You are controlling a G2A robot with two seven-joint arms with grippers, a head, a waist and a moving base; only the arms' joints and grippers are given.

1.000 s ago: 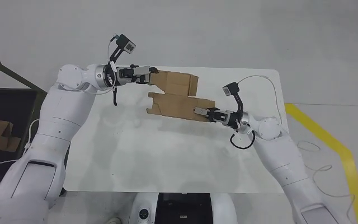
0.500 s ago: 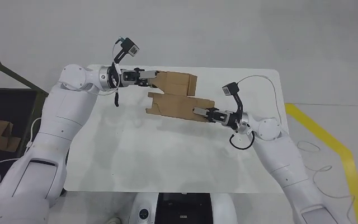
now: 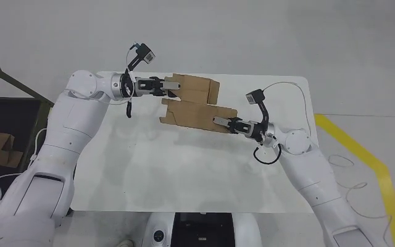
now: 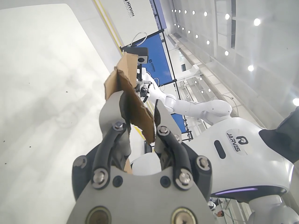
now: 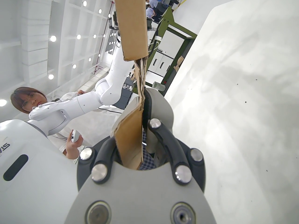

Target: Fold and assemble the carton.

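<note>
Over table (image 3: 185,173): brown carton (image 3: 194,114), partly folded.

1. The carton (image 3: 197,114) is brown corrugated cardboard with a matt face. Its cut edges show rough, frayed fluting in both wrist views.
2. The table (image 3: 185,179) has a smooth white top with a faint sheen, flecked with small dark specks.
3. The left gripper (image 4: 137,104) and the right gripper (image 5: 143,101) have smooth matt grey fingers (image 5: 161,108); whether these are plastic or coated metal cannot be told.
4. Matt black linkage bars (image 5: 163,134) are fastened with bright, polished metal screws (image 5: 182,172).
</note>
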